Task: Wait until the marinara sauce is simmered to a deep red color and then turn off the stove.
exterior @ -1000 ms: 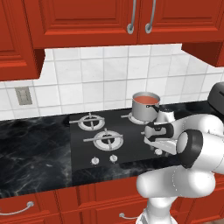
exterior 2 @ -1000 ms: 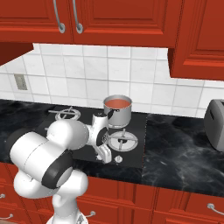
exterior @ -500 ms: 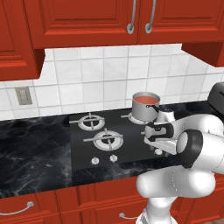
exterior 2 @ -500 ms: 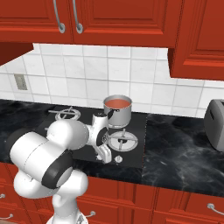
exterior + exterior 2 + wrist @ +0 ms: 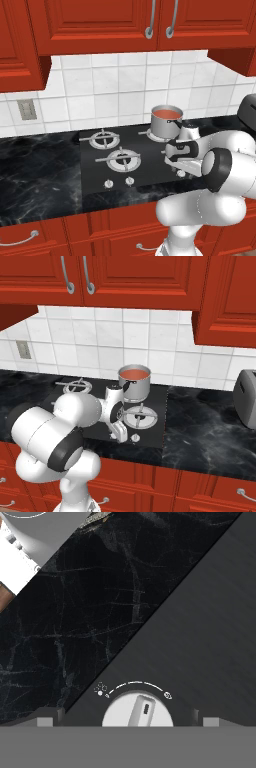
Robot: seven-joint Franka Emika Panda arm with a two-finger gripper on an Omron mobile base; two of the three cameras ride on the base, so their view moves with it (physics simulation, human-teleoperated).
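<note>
Sauce [image 5: 168,113] fills a grey saucepan [image 5: 165,125] as a flat orange-red disc, seen from the right base view as well [image 5: 135,372]. The pan stands on the far right burner of the stove [image 5: 125,172], its dark handle pointing toward the near side.

The stove is a glossy black slab set in the black marbled counter [image 5: 35,175]. Three other burners stand bare: the far left one [image 5: 103,139], the near left one [image 5: 123,159], and the near right one [image 5: 139,417], just in front of the pan. Small silver knobs sit along the near edge of the stove; two show at the near left [image 5: 117,182] and one at the near right [image 5: 134,438].

The gripper [image 5: 120,431] hangs low over the near edge of the stove, just left of that near-right knob in the right base view. In the hand view a white knob [image 5: 138,710] with a raised bar sits right at the bottom, between the two finger tips, under a curved dial mark with a small flame sign at its left end. The tips stand apart on either side of the knob; whether they touch it I cannot tell.

A grey toaster [image 5: 245,398] stands on the counter far to the right. White tiles [image 5: 110,95] back the counter, an outlet [image 5: 26,109] at the left, red cabinets [image 5: 125,25] above.
</note>
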